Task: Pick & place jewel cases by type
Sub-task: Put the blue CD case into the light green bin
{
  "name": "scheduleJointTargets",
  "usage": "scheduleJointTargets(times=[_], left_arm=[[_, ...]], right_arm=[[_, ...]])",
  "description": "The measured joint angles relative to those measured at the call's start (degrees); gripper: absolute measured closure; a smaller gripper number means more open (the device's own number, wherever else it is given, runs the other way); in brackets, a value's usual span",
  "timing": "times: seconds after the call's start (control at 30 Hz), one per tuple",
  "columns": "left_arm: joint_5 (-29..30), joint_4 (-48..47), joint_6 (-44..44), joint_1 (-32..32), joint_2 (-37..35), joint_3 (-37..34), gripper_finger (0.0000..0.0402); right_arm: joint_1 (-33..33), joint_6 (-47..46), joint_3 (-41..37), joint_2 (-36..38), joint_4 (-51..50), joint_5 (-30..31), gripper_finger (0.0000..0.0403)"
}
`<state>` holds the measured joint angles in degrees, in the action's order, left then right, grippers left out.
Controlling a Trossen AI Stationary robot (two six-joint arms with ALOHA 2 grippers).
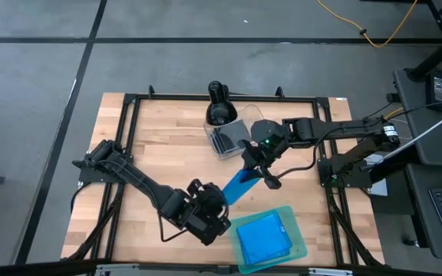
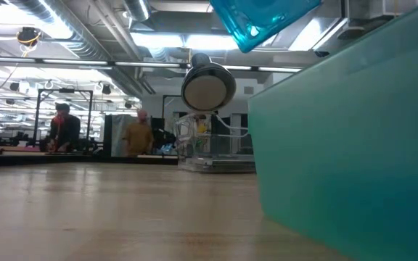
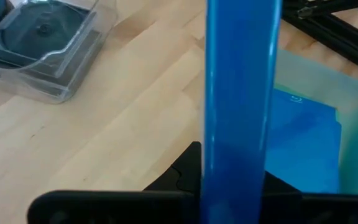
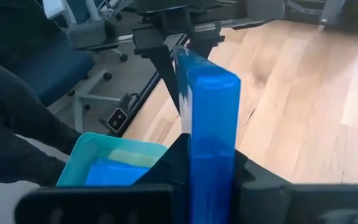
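Note:
A bright blue jewel case [image 1: 240, 184] hangs in the air over the table's middle, between my two grippers. My left gripper [image 1: 222, 198] is shut on its near-left end and my right gripper [image 1: 253, 170] on its far-right end. In the left wrist view the case [image 3: 241, 93] runs edge-on away from the fingers. The right wrist view shows it [image 4: 210, 124] the same way, with the left gripper at its far end. Blue cases [image 1: 263, 239] lie flat in the teal tray [image 1: 296, 247]. Black-and-clear disc cases [image 3: 39, 37] lie in the clear tub [image 1: 225, 136]. My left gripper pinches the blue case's near-left end [image 3: 238, 177] between its two fingers, one on each broad face. It comes slanting down from the near left, along the case. The case is lifted clear, standing on edge. My right gripper pinches the opposite, far-right end [image 4: 211, 168] between its two fingers, one on each broad face. It comes slanting down from the far right, along the case. The case spans the gap to the other gripper, clear of the table.
The teal tray [image 2: 347, 145] stands at the near right, just below the held case. The clear tub [image 2: 209, 152] stands at the far middle with a black round-headed object [image 1: 219, 96] behind it. Bare wood lies to the left. People show in the room beyond.

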<state>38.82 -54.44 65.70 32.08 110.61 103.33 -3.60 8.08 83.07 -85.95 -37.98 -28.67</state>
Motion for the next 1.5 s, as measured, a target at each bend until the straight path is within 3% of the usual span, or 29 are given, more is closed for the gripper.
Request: scheduleJointTargets(times=[0.23, 0.47, 0.67, 0.8, 0.93, 1.03, 1.17, 1.37, 1.5], left_arm=[[0.1, -5.6, 5.6, 2.8, -0.4, 0.4, 0.0372], [8.3, -7.7, 9.0, 6.0, -0.5, 0.5, 0.0371], [13.6, 2.8, -0.1, 6.7, -0.4, 0.1, 0.0367], [11.3, 7.1, -4.4, 7.0, -0.2, -0.2, 0.0333], [1.8, 8.0, -5.2, 9.1, -0.8, -0.4, 0.0274], [1.8, 8.4, -4.5, 9.4, -2.6, -0.1, 0.0229], [2.1, 2.3, 1.2, 11.4, -2.8, -0.2, 0.0192], [3.4, -8.6, 12.0, 13.3, -2.6, -0.2, 0.0189], [4.9, -15.4, 18.1, 14.6, -2.6, -0.2, 0.0192]], right_arm=[[0.2, -1.9, 2.9, 0.1, -5.9, 1.6, 0.0358], [-0.2, -4.7, 11.0, 0.1, -14.2, 5.5, 0.036], [-0.1, -4.9, 15.0, 0.1, -16.4, 8.0, 0.036], [0.0, -5.6, 15.0, 0.3, -16.4, 8.1, 0.036], [0.6, -6.6, 15.1, 1.1, -14.7, 16.5, 0.036], [0.5, -7.7, 14.7, 0.6, -16.2, 16.6, 0.036], [-1.0, -13.6, 14.8, 1.1, -20.9, 15.8, 0.036], [-8.8, -27.5, 14.6, 2.6, -29.3, 15.5, 0.036], [-16.8, -40.4, 14.6, 3.8, -30.2, 22.0, 0.036]])
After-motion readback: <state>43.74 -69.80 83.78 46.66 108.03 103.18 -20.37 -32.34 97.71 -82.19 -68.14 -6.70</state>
